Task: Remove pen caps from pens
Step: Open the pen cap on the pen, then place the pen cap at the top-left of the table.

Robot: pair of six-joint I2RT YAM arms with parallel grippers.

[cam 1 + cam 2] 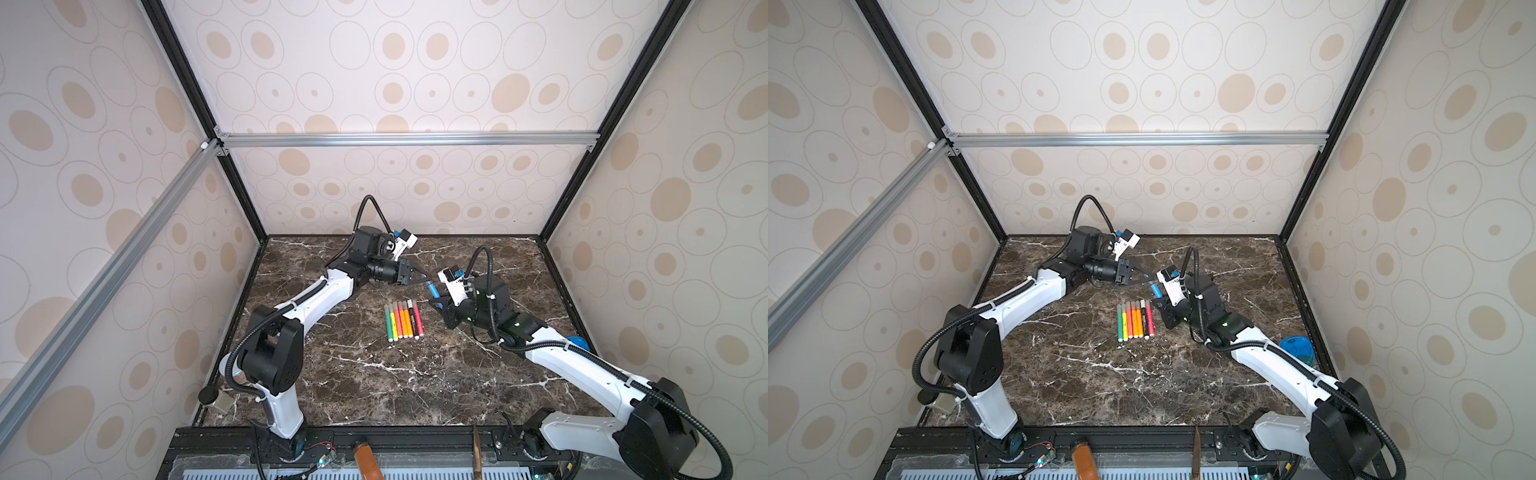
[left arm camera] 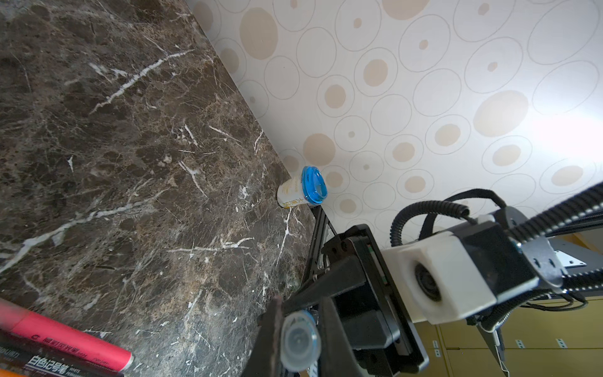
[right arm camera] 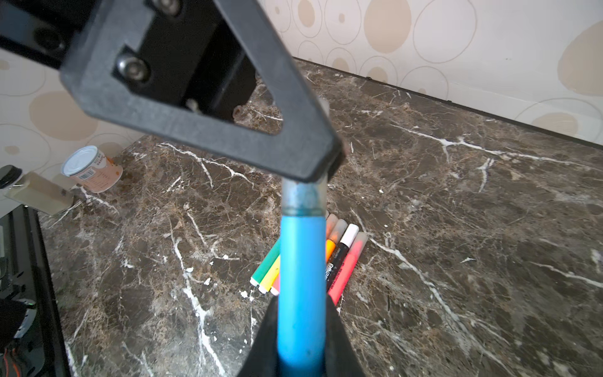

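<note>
Cap (image 3: 303,196) of translucent grey sits on the end of the blue pen (image 3: 301,287), which hangs in the air above the marble table (image 1: 374,374), between the two arms. Left gripper (image 1: 427,280) is closed tight on that cap, its black fingers (image 2: 270,336) pinching the sides (the left wrist view shows the cap end-on, right against one finger). Right gripper (image 1: 436,300) is closed on the blue barrel lower down, with a finger (image 3: 342,359) on either side of it in the right wrist view. Cap and barrel meet with no gap between them. Near the held pen, the other pens (image 1: 403,320) lie flat on the table in one tight row, touching side by side: green, yellow, red, two orange, black and pink. All are capped, caps toward the back wall; the black one wears a white cap, the rest greyish ones. Well apart, near the right wall, stands a cup with a blue lid (image 1: 1296,349). A tin can (image 3: 91,169) sits near the table's left edge
</note>
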